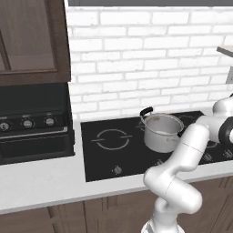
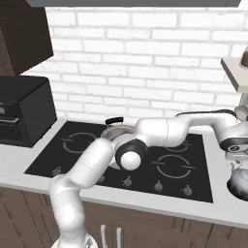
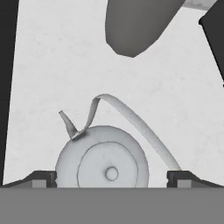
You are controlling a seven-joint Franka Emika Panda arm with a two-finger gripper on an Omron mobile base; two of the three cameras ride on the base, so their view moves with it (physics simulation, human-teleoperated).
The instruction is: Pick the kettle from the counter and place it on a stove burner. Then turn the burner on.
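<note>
The small silvery-white kettle stands upright on the pale counter, to the right of the black cooktop. In the right base view the kettle sits at the picture's right edge. My gripper hangs just above it, open, with one fingertip on each side of the kettle's body and the arched handle in between, untouched. From the right base view the gripper is directly over the kettle. A free stove burner is marked front right on the cooktop, and another burner lies at its left.
A steel pot with a black handle stands near the middle of the cooktop. Small round knobs line the cooktop's front edge. A black boxy appliance stands on the counter at the left. A shelf juts out above the kettle.
</note>
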